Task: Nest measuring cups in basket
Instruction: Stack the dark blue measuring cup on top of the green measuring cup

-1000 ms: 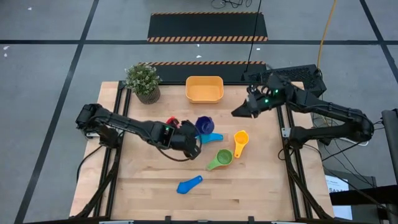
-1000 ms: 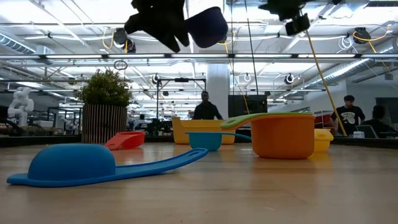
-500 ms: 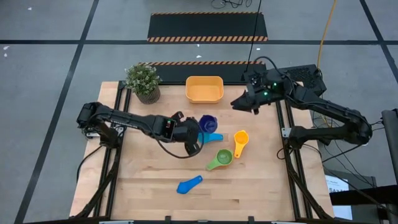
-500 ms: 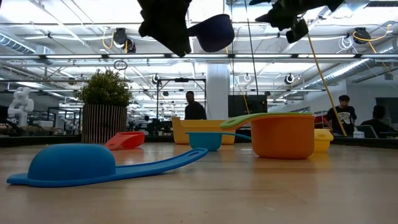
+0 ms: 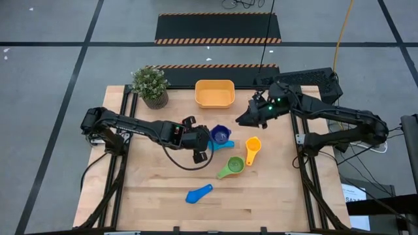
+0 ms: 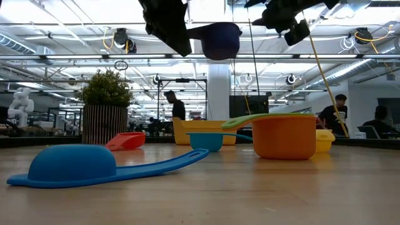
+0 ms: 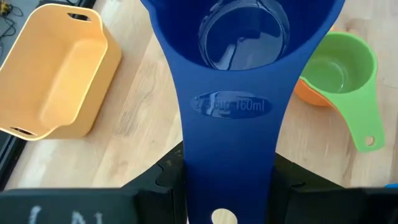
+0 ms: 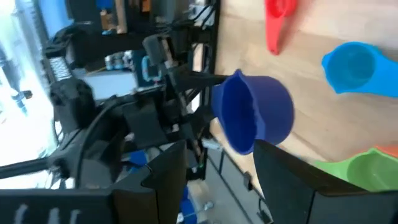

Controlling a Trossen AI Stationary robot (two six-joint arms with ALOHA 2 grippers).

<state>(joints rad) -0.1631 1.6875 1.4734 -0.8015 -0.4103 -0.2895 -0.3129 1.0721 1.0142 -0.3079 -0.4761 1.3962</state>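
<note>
High view
- My left gripper (image 5: 204, 139): over the middle of the table, closed on the handle of the dark blue cup (image 5: 220, 135), bowl pointing toward the right edge.
- Basket (image 5: 215, 93): at the middle of the table's far edge, up and slightly left of my cup's bowl, well apart.
- My right gripper (image 5: 245, 119): a little right of and beyond the middle, above the table, carrying nothing that I can see. It sits nearer the basket than my left does, but my left has the cup.
- Loose cups: orange cup (image 5: 253, 149) and green cup (image 5: 230, 168) right of centre, a light blue cup (image 5: 199, 193) toward the near edge.

Low view
- Dark blue cup (image 6: 220, 39): held clear above the table, handle roughly level, bowl away from my left fingers.
- Basket (image 6: 181, 131): far back, behind the cups on the table.

Left wrist view
- Handle: clamped between my two fingers (image 7: 292, 180), running straight out from the jaws to the bowl (image 7: 244, 31).
- Basket (image 7: 59, 68): off to one side of that axis, so I judge the carry needs a sideways swing.
- Green cup (image 7: 342, 68): on the other side, lying over an orange one.

Right wrist view
- My right fingers (image 8: 280, 174): parted, nothing between them, facing the raised dark blue cup (image 8: 255, 118).
- Also seen: red cup (image 8: 278, 18) and a light blue cup (image 8: 354, 68) on the table.
</note>
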